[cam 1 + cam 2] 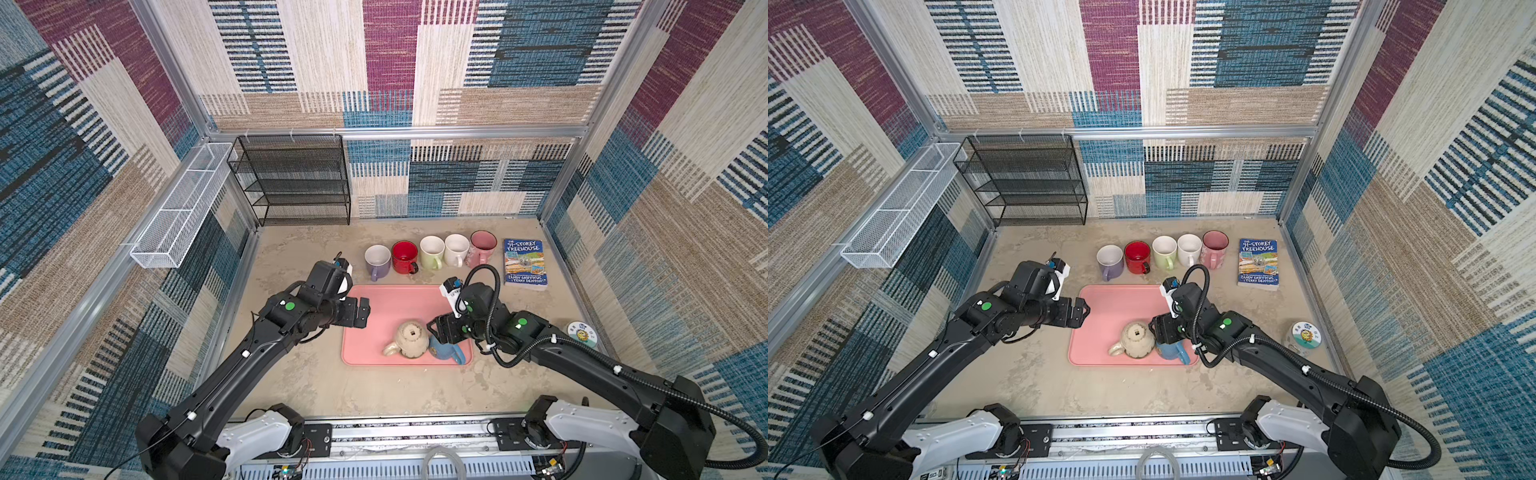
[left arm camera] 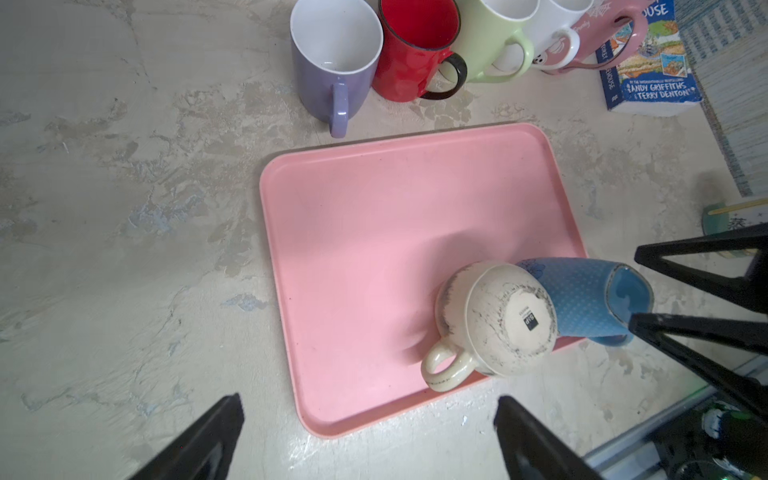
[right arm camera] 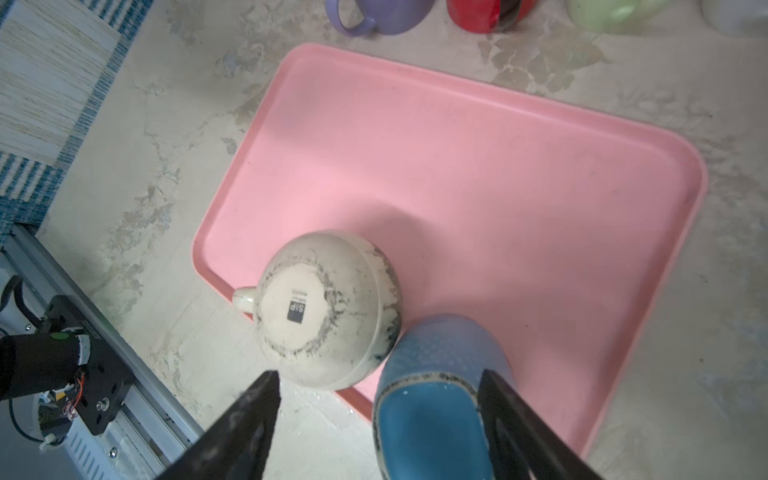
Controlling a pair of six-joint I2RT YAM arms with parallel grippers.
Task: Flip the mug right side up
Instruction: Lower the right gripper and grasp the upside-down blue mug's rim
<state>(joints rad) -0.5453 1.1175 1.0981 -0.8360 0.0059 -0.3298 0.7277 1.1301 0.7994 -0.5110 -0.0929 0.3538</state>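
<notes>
Blue mug [image 3: 432,361] on its side, near-right corner of tray [image 1: 395,303]; right hand [image 3: 377,376] apart, straddling its rim. Left hand [image 1: 364,312] apart, empty.

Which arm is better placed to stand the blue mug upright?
Right. The right tool straddles the mouth of the tipped blue mug. The left tool hangs open across the tray, apart from it.

The pink tray [image 2: 374,216] looks like smooth, matt plastic. The cream mug [image 2: 498,320] is glazed ceramic, speckled dark round its duller base. The blue mug [image 2: 582,295] is dimpled outside and glossy inside. The tabletop [image 2: 124,208] is mottled, rough-looking and matt. The red mug [image 2: 411,54], at upper centre, shines.
</notes>
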